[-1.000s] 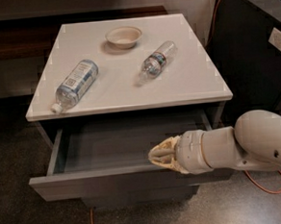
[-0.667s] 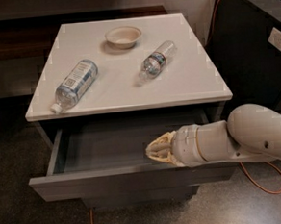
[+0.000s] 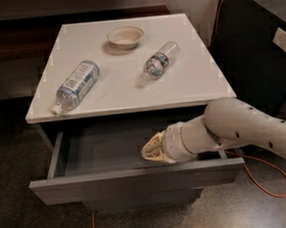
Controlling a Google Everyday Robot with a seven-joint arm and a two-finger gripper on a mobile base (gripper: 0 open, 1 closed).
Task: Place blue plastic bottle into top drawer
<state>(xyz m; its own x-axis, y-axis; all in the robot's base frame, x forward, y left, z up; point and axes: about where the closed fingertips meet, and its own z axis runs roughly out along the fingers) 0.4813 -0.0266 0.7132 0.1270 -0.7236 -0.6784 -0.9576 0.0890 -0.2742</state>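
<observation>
The gripper (image 3: 153,152) hangs over the open top drawer (image 3: 138,181), just behind its front panel and a little right of the middle, its pale tip pointing left. It is closed. Behind it the thick white arm (image 3: 242,128) runs off to the right, crossing the drawer's right end and passing out of sight at the right edge.

The drawer is pulled well out from under the cabinet's white top (image 3: 200,87), showing a shallow grey interior.

The blue plastic bottle (image 3: 77,85) is not in the drawer. It lies on its side on the left part of the white top, well apart from the gripper, with its white cap aimed at the front left corner and close to the edge.

Further right on the same top lies a smaller clear bottle (image 3: 161,60), also on its side and slanted the same way. A shallow cream bowl (image 3: 125,37) stands upright near the back, between the two bottles and touching neither.

To the right stands a black cabinet (image 3: 256,54), and an orange cable (image 3: 272,175) loops across the dark floor below the arm.
</observation>
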